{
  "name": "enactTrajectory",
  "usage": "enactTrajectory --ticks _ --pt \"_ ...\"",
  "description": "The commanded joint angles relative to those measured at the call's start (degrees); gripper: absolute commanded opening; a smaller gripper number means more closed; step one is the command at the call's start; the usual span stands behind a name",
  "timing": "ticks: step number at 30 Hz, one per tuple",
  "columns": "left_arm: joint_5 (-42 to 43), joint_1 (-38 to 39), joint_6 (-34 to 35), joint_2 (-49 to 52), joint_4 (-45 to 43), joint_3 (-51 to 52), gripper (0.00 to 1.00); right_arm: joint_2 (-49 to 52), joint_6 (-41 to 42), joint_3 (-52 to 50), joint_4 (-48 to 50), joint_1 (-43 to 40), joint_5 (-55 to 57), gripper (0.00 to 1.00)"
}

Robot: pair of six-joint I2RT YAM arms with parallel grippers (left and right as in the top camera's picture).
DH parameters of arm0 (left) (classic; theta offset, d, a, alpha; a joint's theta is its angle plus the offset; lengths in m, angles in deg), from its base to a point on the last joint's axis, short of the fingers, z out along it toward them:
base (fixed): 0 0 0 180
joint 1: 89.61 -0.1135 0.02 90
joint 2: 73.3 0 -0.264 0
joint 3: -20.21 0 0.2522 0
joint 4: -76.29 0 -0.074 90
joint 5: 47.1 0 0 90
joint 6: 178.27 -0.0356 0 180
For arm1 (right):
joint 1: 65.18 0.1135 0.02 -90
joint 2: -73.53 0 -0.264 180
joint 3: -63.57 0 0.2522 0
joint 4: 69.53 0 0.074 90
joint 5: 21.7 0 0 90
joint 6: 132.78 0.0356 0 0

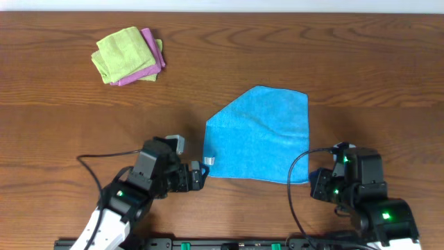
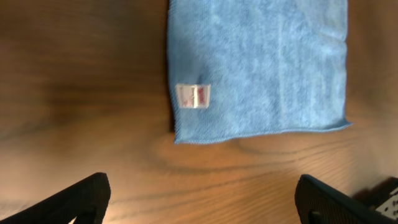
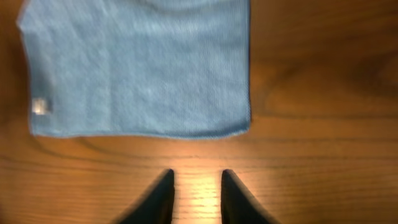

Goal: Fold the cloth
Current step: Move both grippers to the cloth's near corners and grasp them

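The bright blue cloth point(image 1: 260, 135) lies flat on the wooden table, its far-left corner cut off on a slant. Its white tag point(image 1: 208, 161) sits at the near-left corner. It also shows in the left wrist view point(image 2: 261, 68) and the right wrist view point(image 3: 143, 68). My left gripper point(image 1: 201, 173) is wide open and empty, just near of the tag corner point(image 2: 202, 205). My right gripper point(image 1: 313, 186) is open by a narrow gap and empty, just near of the cloth's near-right corner point(image 3: 197, 186).
A lime-green cloth point(image 1: 119, 52) lies folded on a pink-purple cloth point(image 1: 150, 59) at the far left of the table point(image 1: 347, 55). Black cables run from both arms along the near edge.
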Motion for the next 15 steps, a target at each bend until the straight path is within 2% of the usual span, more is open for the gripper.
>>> enactTrajectory --ticks 1,6,15 --pt "3.9 -0.1 0.5 4.8 -3.6 -0.2 0.97 -0.3 2.3 -1.7 0.0 0.2 -1.1 0.43" --pt "5.5 -0.1 0.5 10.4 -5.8 -0.2 1.00 -0.2 3.8 -2.9 -0.2 0.2 -1.0 0.51" --pt "8.5 -0.1 0.1 16.4 -10.8 -0.2 0.98 1.2 3.7 -5.6 4.6 0.2 1.5 0.50"
